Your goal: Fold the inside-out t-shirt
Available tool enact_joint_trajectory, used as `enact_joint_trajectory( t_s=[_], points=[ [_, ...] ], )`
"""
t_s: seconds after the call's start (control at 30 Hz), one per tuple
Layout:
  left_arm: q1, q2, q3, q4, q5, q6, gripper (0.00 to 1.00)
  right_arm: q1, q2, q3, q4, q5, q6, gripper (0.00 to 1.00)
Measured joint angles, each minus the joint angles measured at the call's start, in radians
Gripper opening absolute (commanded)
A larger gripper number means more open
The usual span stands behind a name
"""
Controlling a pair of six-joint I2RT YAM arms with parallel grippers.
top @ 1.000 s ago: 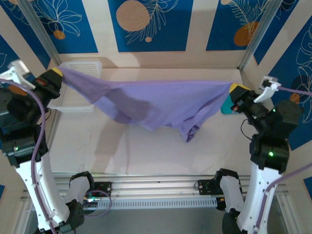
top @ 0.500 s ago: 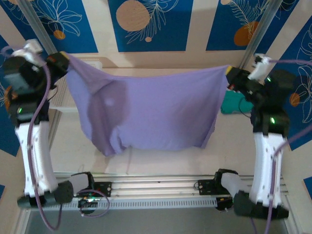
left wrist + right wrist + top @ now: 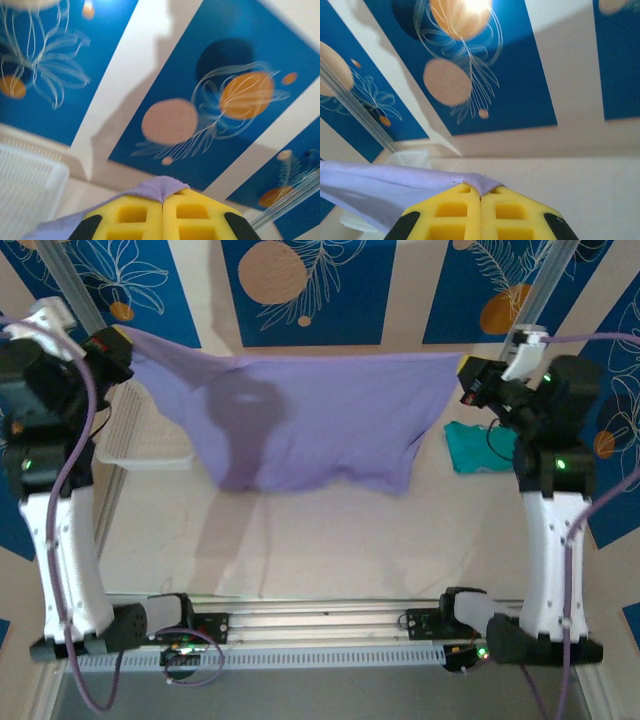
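The lavender t-shirt hangs stretched in the air between both arms, its top edge taut and its lower hem above the table. My left gripper is shut on the shirt's left corner, high at the back left. The yellow fingers pinch a fold of purple cloth in the left wrist view. My right gripper is shut on the right corner, high at the back right. Its yellow fingers clamp the shirt's edge, which runs off to the left.
A white plastic basket sits at the back left, partly behind the shirt. A teal-green garment lies on the table at the right under the right arm. The white table spreads below the hanging shirt.
Both arms have lifted and pulled the shirt up and toward the back wall. It still hangs with a taut top edge.
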State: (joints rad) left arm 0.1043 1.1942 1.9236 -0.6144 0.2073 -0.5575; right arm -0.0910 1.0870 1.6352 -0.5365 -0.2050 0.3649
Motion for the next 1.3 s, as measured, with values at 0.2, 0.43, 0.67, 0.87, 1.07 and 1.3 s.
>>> enact_joint_trajectory(
  t_s=[0.2,0.43,0.67,0.87,1.07,1.3],
  points=[
    [0.000,-0.200,0.043,0.000,-0.001,0.015,0.00,-0.023,-0.199,0.066,-0.063,0.018,-0.015,0.00],
    [0.000,-0.295,0.136,0.002,-0.009,0.031,0.00,-0.023,-0.314,0.162,-0.107,0.043,-0.029,0.00],
    [0.000,-0.168,0.198,0.048,0.021,0.033,0.00,-0.023,-0.251,0.185,-0.109,0.083,-0.075,0.00],
    [-0.024,0.140,0.165,0.143,0.046,0.014,0.00,-0.023,-0.082,0.088,-0.023,0.102,-0.117,0.00],
    [-0.095,0.537,0.143,0.235,0.020,0.022,0.01,0.007,0.212,-0.038,0.142,0.124,-0.135,0.00],
    [-0.130,1.135,0.521,0.249,-0.004,0.055,0.37,0.072,0.827,0.175,0.243,0.156,-0.119,0.14]
  ],
)
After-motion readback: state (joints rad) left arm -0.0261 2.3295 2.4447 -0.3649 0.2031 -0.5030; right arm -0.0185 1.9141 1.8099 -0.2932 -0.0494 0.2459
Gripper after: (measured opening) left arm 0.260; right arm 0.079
